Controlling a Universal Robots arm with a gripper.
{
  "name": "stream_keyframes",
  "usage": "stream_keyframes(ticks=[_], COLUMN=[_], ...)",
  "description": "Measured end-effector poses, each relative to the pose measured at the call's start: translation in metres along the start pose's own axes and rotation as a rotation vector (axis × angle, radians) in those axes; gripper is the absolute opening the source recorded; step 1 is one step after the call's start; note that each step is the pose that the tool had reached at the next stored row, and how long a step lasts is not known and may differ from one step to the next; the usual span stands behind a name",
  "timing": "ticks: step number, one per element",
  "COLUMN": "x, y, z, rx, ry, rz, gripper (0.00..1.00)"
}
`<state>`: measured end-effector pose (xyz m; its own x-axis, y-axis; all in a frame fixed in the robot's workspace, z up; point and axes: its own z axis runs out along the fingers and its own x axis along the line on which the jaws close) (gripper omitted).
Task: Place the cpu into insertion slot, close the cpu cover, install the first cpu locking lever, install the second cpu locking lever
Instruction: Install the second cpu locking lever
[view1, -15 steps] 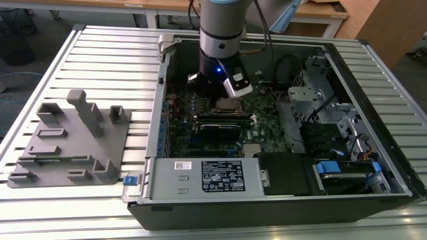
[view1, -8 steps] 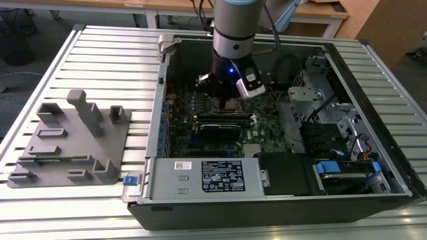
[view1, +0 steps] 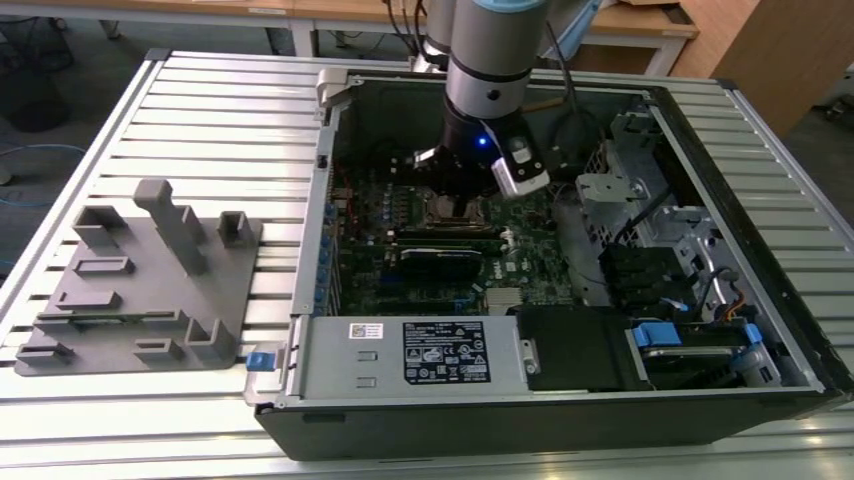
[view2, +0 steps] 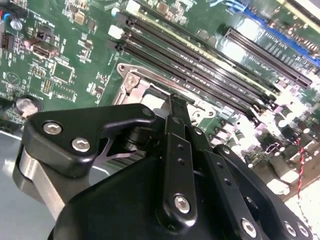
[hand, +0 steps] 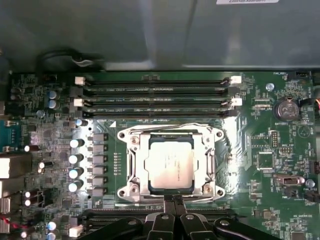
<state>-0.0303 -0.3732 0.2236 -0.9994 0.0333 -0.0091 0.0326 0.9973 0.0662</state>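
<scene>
In the first wrist view the pincer (hand: 173, 199) hangs with its two black fingertips (hand: 169, 200) pressed together, holding nothing, just at the near edge of the socket (hand: 170, 162). The cpu (hand: 170, 163) lies flat in the socket, its dull silver top showing through the window of the cover (hand: 143, 165), which is folded down around it. Thin wire levers (hand: 150, 128) run along the sides of the frame. Beyond the socket lie long black memory slots (hand: 155, 92), and the green board (hand: 260, 140) spreads around it all.

In the second wrist view the same tips (view2: 176, 102) come down at the socket rim (view2: 131, 80), with more slots (view2: 200, 70) running past it.

In the exterior view the arm (view1: 491, 70) reaches down into the open computer case (view1: 400, 400), the pincer (view1: 457, 205) low over the socket (view1: 451, 212). The case rests on a slatted metal counter (view1: 214, 110), and a grey fixture (view1: 147, 280) stands well apart, toward the exterior view's left.
</scene>
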Motion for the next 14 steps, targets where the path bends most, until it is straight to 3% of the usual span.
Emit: stream_keyframes(ticks=[9,14], x=[0.0007,0.0008], y=[0.0243,0.0284], z=[0.0022,0.0026], rx=[0.0,0.0], ry=[-0.0001,0.0], rz=[0.0,0.0], gripper=[0.11,0.11])
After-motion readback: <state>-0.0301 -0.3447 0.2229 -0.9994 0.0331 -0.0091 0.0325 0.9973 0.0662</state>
